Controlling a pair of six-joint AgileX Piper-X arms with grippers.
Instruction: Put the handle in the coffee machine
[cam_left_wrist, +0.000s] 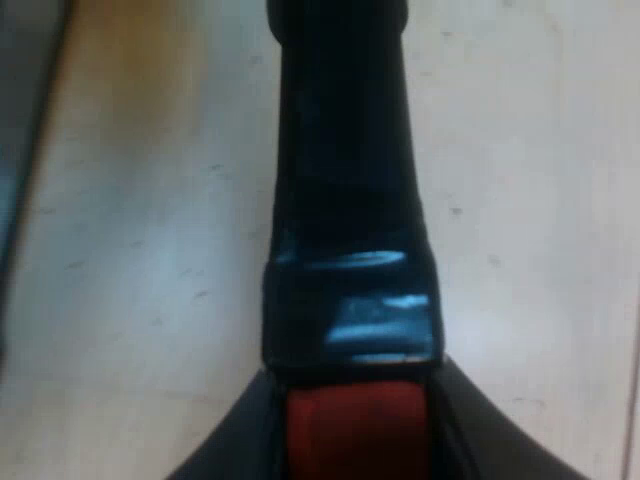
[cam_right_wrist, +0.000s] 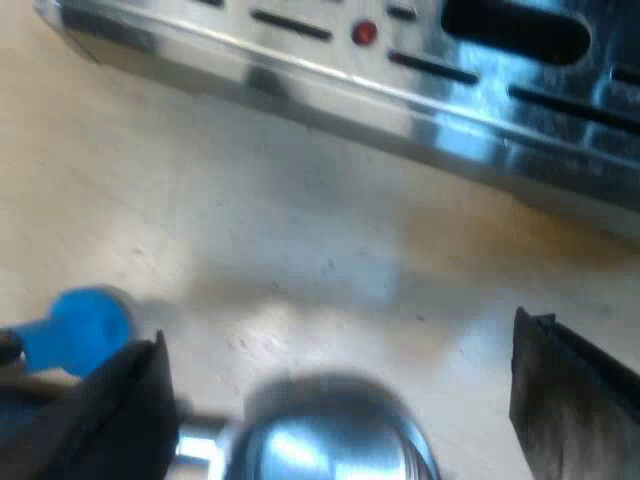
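— Our handle (cam_left_wrist: 345, 180)?
— Glossy black, red-ended, pinched in our left gripper (cam_left_wrist: 358, 445) over the table (cam_left_wrist: 130, 250).
— Room?
— Right gripper (cam_right_wrist: 340, 395) spread either side of its metal cup (cam_right_wrist: 335, 445); blue tamper (cam_right_wrist: 75, 330) beside, machine (cam_right_wrist: 420, 90) edge beyond open tabletop.

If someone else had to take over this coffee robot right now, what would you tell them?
Left hand: shut on the handle near its red end, table behind it.
Right hand: open over the table, a round metal part in the gap, not gripped; blue tamper close by, espresso machine ahead.
Done: handle grasped. Left: carry it to the machine and lock it in.
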